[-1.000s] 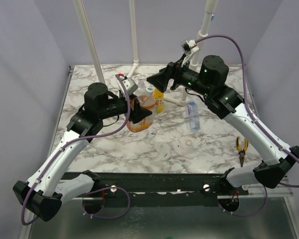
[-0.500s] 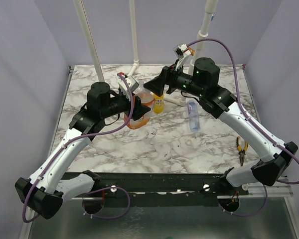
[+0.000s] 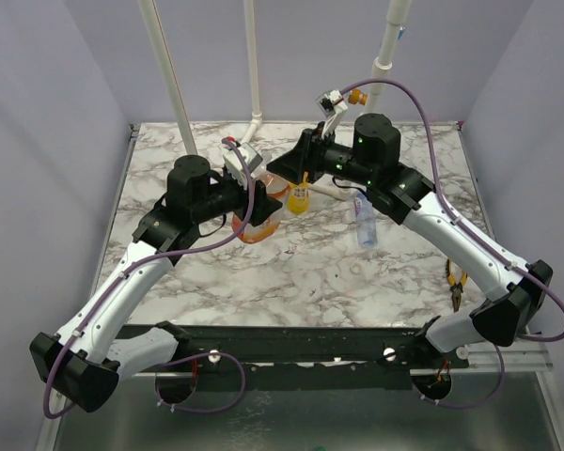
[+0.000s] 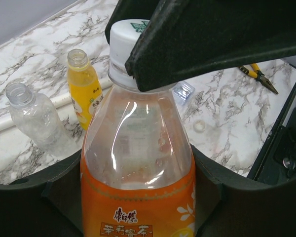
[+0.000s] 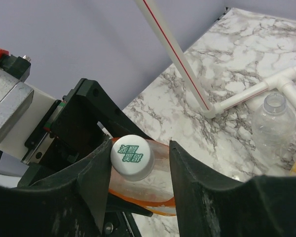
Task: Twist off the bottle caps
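— What did we have around us?

— Pale lilac walls (image 3: 56, 141) and a marble-patterned desk (image 3: 291, 272), with both arms bolted at its near edge. Our left arm (image 3: 122, 282) reached up from the near left corner and bent inward. Our right arm (image 3: 470, 244) reached up the right side and folded back toward the left. That put the two wrists close together over the far half of the desk. A white pipe frame (image 3: 254, 85) stood behind them.

— And the bottles?

— The left jaws were clamped on the body of the squat orange bottle (image 4: 138, 187). The slender yellow-orange bottle (image 3: 300, 199) stood just beside it, neck open. The small clear bottle (image 4: 34, 118) was near that one, also uncapped. The clear blue-labelled bottle (image 3: 363, 218) lay on its side to the right, and yellow pliers (image 3: 456, 282) lay by the right edge.

— What of the caps?

— The right jaws stood partly open astride the orange bottle's white cap (image 5: 132, 156). One side was against it and a sliver of gap showed at the other, so we saw no firm grip. One loose cap (image 3: 357, 269) lay on bare desk, just nearer to us than the blue-labelled bottle.
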Available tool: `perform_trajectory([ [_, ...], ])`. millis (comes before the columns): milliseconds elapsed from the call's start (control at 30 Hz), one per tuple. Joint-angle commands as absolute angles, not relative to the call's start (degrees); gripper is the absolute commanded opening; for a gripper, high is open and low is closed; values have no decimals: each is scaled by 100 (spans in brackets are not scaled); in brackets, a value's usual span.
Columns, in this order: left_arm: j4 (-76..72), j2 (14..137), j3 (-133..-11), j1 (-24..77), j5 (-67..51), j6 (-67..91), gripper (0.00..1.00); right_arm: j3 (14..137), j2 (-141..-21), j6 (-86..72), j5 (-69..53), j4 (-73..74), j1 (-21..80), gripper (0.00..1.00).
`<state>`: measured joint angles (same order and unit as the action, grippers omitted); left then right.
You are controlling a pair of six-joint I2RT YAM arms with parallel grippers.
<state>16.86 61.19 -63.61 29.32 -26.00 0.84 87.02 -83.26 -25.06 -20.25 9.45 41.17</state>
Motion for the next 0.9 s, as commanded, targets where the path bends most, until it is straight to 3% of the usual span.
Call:
perform_trajectory([
  [0,1672,6109,-6284,2926,-2451,121,0,8549,-8342,-2557,-2045,757,4166,41],
  [167,1670,6091,-6284,2927,-2615,161,0,8463,-8288,-2531,-2021,743,4163,21],
  [400,1656,5945,-6319,2927,-3661,290,0,7973,-7938,-2195,-2560,198,4153,13],
  [733,1604,5743,-6331,2925,-6086,648,0,7493,-7432,-1664,-4671,-777,4093,4],
  [867,1578,5738,-6303,2931,-6499,738,0,7572,-7432,-1686,-5668,-823,4069,4],
])
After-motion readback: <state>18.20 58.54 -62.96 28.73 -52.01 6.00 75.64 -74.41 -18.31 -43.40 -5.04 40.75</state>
